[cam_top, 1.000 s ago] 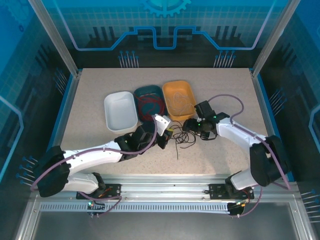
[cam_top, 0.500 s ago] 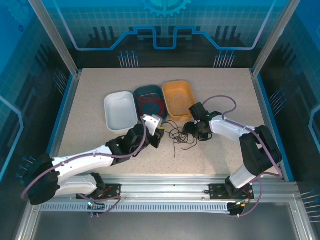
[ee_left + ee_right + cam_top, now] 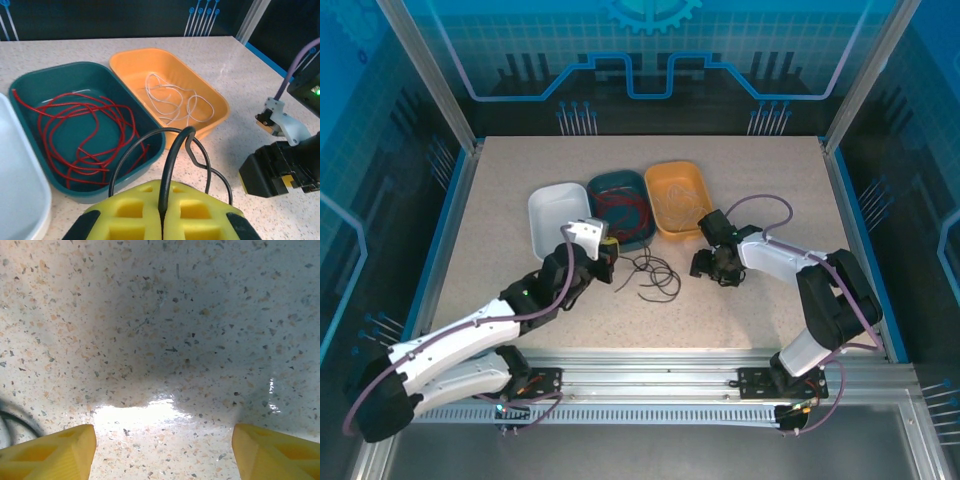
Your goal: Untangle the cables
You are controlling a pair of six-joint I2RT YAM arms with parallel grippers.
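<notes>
My left gripper (image 3: 606, 256) is shut on a black cable (image 3: 650, 276) whose loops trail over the table to its right. In the left wrist view the yellow pads (image 3: 200, 215) pinch that black cable (image 3: 172, 160), which arches up from between them. A red cable (image 3: 90, 127) lies coiled in the teal tray (image 3: 30, 85), and a whitish cable (image 3: 172, 102) lies in the orange tray (image 3: 220, 107). My right gripper (image 3: 704, 266) hangs low over bare tabletop just right of the black loops. It is open (image 3: 162, 452) with nothing between its fingers, and a bit of black cable (image 3: 17, 420) shows at the left.
A white tray (image 3: 560, 218) stands left of the teal tray (image 3: 620, 185) and the orange tray (image 3: 692, 185), all three in a row at mid-table. The right arm's body (image 3: 280, 170) is close to the right of the left gripper.
My left gripper has pulled back to the left with the black cable, dragging its loops leftward, away from the right gripper. The right gripper has stayed almost in place.
</notes>
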